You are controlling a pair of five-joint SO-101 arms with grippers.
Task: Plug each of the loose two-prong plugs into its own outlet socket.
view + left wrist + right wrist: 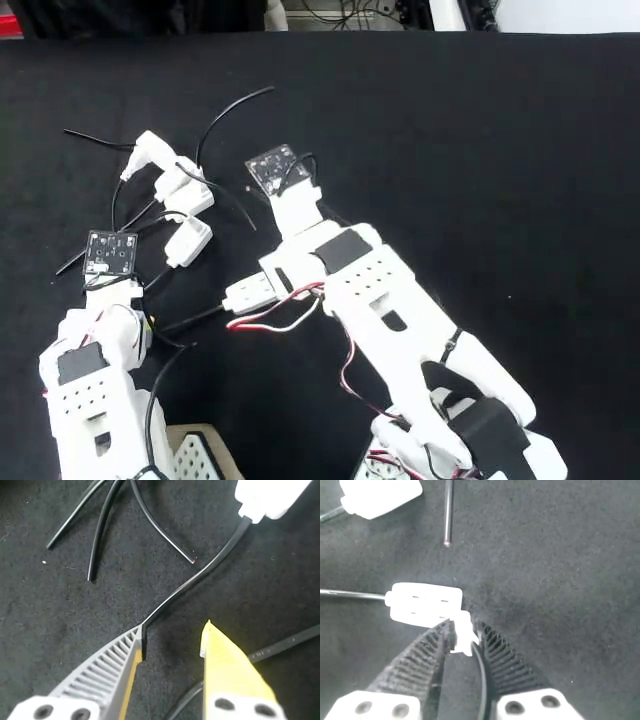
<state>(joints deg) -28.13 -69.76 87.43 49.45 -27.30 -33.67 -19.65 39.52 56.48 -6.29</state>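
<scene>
Near edge, 7 o'clock: your left arm (pixel 95 370). The left gripper (pixel 174 630) stands with its fingers apart over the black cloth (pixel 480 150), nothing between them. A black cable (pixel 200 572) touches the tip of the grey finger and runs on to a white socket block (pixel 267 497) just beyond.

From 5 o'clock toward centre: your right arm (pixel 400 320). The right gripper (pixel 465 630) is clamped on a small white plug (pixel 464 639), lead trailing back between the fingers. The plug touches one end of a white socket block (pixel 425 605). The slots on the block's upper face are empty. You cannot tell whether the prongs are seated at that end.

Farther, 10 o'clock: loose white cable ends (pixel 185 190) among tangled black leads.

Handling, as judged:
- The plugs look light, hard and smooth, so they are likely to twist in the fingers.
- The leads look springy and will tug.
- The socket block lies unanchored and will probably slide when pushed. Brace it with your free gripper.
- Grip each plug across the flat sides of its body, close behind the prongs, never by the cable.
</scene>
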